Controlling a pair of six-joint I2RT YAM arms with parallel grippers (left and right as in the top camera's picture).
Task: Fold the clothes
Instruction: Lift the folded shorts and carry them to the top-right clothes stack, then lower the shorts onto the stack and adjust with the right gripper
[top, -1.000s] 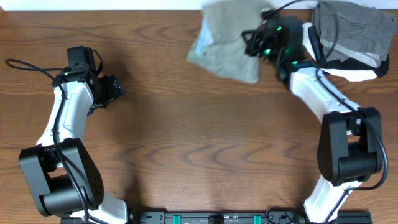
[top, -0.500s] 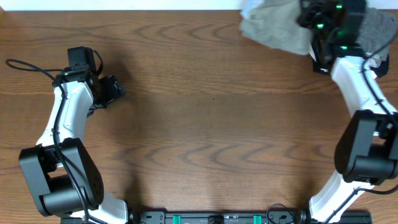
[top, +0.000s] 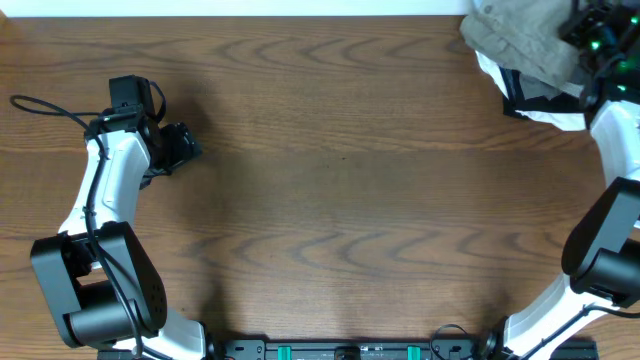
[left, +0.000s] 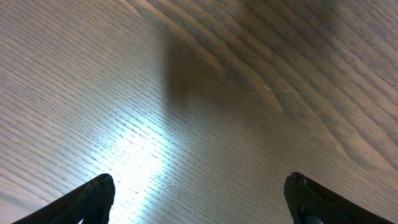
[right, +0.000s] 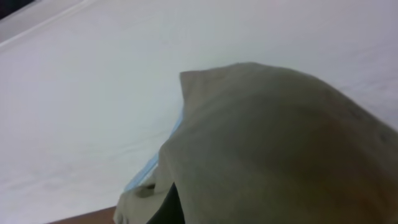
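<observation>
The shorts (top: 520, 42) hang from the raised right gripper in a pale khaki bunch over the pile at the far right corner of the table (top: 340, 180). Their right edge runs in under the right gripper (top: 590, 38), and the cloth spreads leftward from it. That gripper's jaws are shut on the shorts. The fingers themselves are outside the overhead view, so which part of the cloth they pinch cannot be told. The lower edge of the shorts overlaps the white and black garments (top: 545, 108), which stick out below and to the left of the gripper. From overhead the bunch reads as crumpled, with no leg or waistband laid out flat. The right wrist view adds what the overhead cannot: the cloth hangs close in front of the lens as a rounded khaki fold filling the lower right. A thin pale blue edge shows at its left side, a white surface (right: 93, 93) lies behind it, and a sliver of wood shows at the bottom left. Well apart from all this, the left gripper (top: 185, 148) is at the left side of the table, over bare wood. The left wrist view shows its fingers (left: 93, 196) spread wide with nothing between them, only wood grain, a glare patch and a soft shadow.
</observation>
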